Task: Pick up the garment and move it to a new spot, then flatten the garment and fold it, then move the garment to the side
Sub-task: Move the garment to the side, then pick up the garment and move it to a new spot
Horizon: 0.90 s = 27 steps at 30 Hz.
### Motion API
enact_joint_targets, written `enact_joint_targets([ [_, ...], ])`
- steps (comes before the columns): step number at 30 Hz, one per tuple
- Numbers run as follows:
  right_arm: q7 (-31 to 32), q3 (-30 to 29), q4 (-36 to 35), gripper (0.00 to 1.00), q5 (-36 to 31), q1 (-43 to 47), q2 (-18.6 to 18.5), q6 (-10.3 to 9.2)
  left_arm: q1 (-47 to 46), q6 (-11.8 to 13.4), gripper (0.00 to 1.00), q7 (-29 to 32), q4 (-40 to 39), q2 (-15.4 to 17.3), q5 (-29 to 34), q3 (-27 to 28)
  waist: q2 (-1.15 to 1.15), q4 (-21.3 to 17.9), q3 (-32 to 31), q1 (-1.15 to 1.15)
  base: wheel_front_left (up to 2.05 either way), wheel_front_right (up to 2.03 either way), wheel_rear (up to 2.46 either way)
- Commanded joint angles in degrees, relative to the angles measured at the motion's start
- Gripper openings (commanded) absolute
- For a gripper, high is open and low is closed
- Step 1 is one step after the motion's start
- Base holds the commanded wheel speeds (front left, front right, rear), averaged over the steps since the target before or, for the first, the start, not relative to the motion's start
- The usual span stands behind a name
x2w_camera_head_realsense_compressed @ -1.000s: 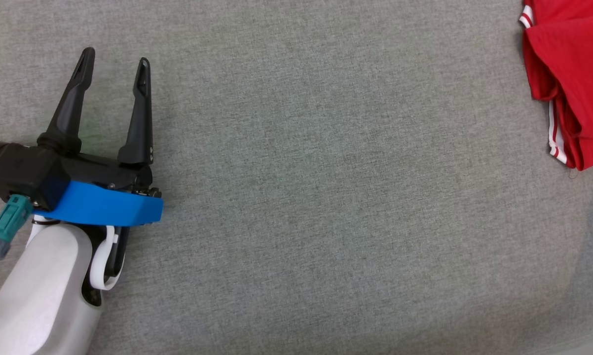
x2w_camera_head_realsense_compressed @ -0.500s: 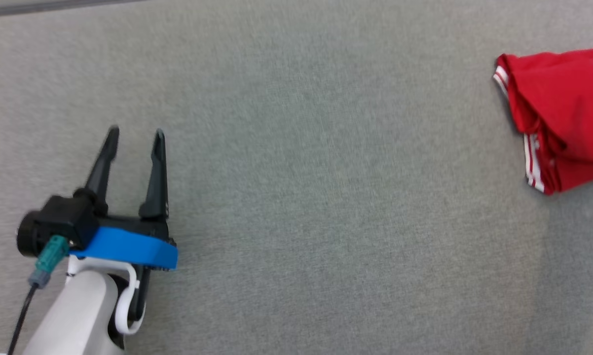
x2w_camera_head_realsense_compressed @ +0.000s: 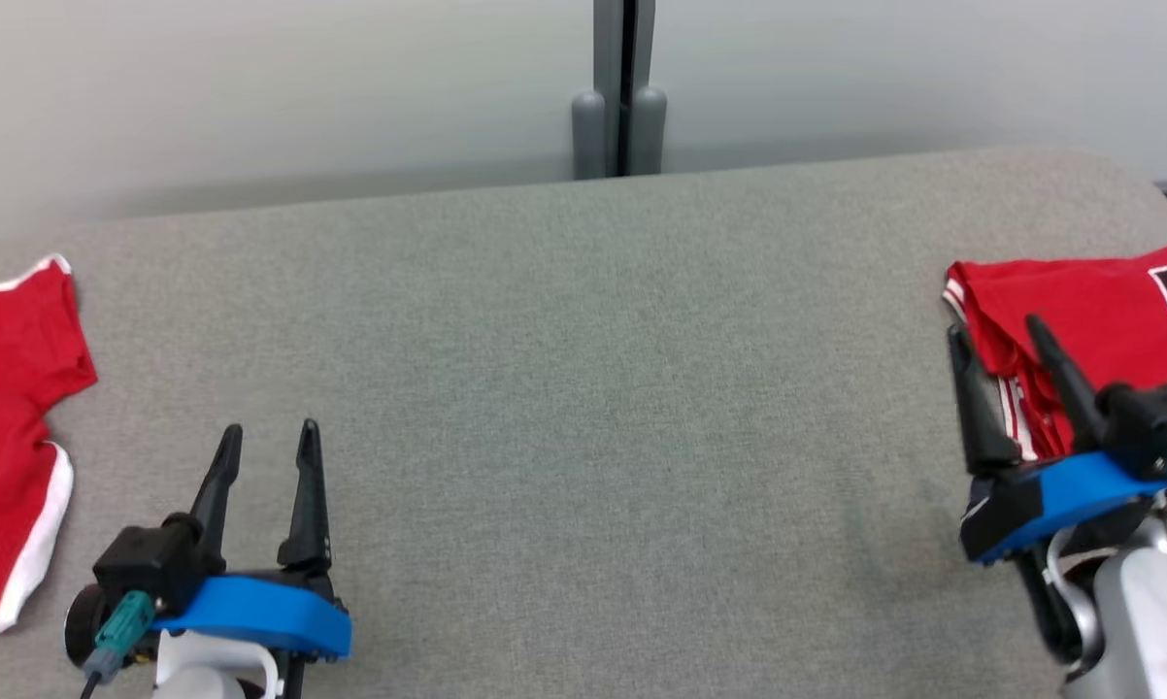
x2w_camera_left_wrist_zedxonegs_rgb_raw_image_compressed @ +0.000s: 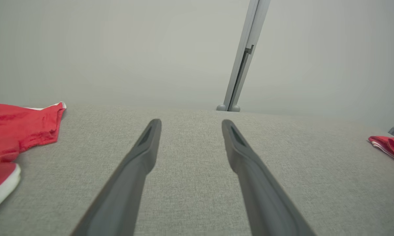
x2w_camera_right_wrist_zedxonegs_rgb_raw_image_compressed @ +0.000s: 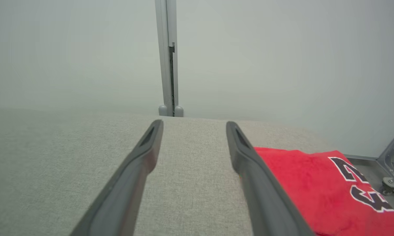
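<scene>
While both pincers stand open and hold nothing, the folded red shirt lies flat at the right edge of the bench, up toward its rounded far right corner. Black figures with white outlines show on its top face, cut off by the picture's edge. White stripes run along the folded layers on its left side.

The right pincer sits over the near left corner of that shirt, its 2 dark fingers spread apart and pointing toward the far edge. From the head view I cannot tell whether they touch the cloth. In the right wrist view there is bare grey bench between the 2 fingers, and the shirt lies beside and beyond the right-hand finger.

The left pincer is by the near edge, left of the middle, its 2 fingers parted over bare bench and well apart from the folded shirt. A second red shirt with white trim lies spread at the left edge, near the left pincer but not touching it.

Behind the far edge stands a pale wall, with a grey post at about the middle of that edge.
</scene>
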Motion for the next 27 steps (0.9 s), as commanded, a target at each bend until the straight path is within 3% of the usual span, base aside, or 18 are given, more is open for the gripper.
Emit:
enact_joint_targets([
  [1, -0.7, 0.0, -1.3, 1.0, 0.0, 2.1, 1.0, 0.01, 1.1, 0.2, 1.0, -0.2, -0.1, 0.0, -0.1, 0.8, 0.0, -0.1, -1.1, 0.02, 0.0, 0.0, 0.0],
  [13, -0.1, -1.4, -6.3, 1.0, -2.5, 10.5, 7.0, 0.02, 5.5, -0.5, 1.0, -0.3, -0.3, -1.7, 1.5, 3.1, 0.0, 1.2, -3.7, 0.02, 0.0, 0.0, 0.0],
  [22, 1.5, -2.3, -7.2, 1.0, -4.0, 11.7, 7.9, 0.02, 5.8, -0.8, 1.0, -0.3, -0.1, -2.3, 1.8, 4.2, 0.0, 1.3, -4.2, 0.02, 0.0, 0.0, 0.0],
  [27, 2.0, -2.5, -7.7, 1.0, -4.4, 11.8, 8.0, 0.02, 5.1, -0.9, 1.0, -0.3, -1.0, -2.3, 2.2, 4.7, 0.0, 4.0, -4.1, 0.02, 0.0, 0.0, 0.0],
])
